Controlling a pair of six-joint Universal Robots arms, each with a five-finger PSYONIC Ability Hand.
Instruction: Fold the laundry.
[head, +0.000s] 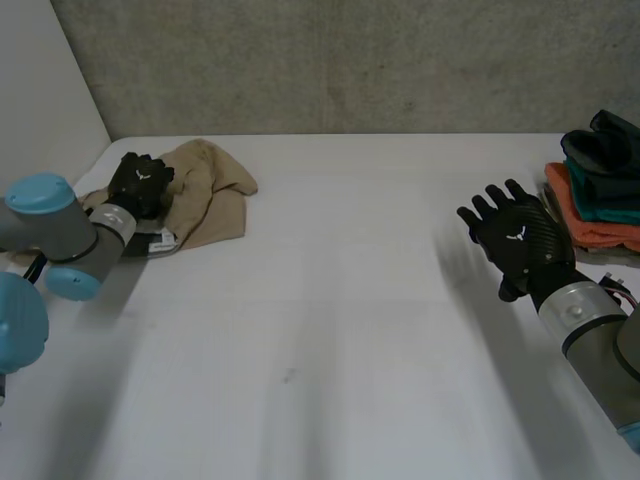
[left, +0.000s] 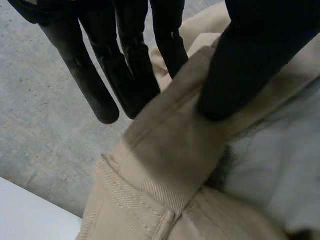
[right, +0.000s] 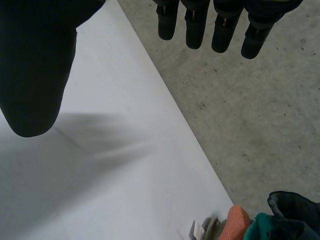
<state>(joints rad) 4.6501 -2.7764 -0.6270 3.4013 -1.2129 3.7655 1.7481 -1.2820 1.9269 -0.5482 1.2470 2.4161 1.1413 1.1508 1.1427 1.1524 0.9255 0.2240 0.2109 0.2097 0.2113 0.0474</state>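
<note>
The left hand (head: 140, 185) sits on top of the tan cloth (head: 210, 195), which lies bunched up in the far corner of the white table (head: 330, 300), close to the grey wall (head: 350, 60). In the left wrist view the thumb and the fingers (left: 130, 65) pinch a thick fold of the cloth between them, so this hand is grasping it. The cloth spreads out past the fingertips and to the side of the hand. The part under the palm and the arm is hidden. A small white tag (head: 160, 240) peeks out beside the wrist, but its words are too small to read. The right hand (head: 515, 240) is well apart from the cloth, held over the bare table with its fingers straight and spread, holding nothing. Between the two hands there is a lot of free table. Just beside the right hand is a pile of clothes (head: 600, 190), orange, teal and dark, at the table's edge. The pile is cut off, so how big it is cannot be told.
</note>
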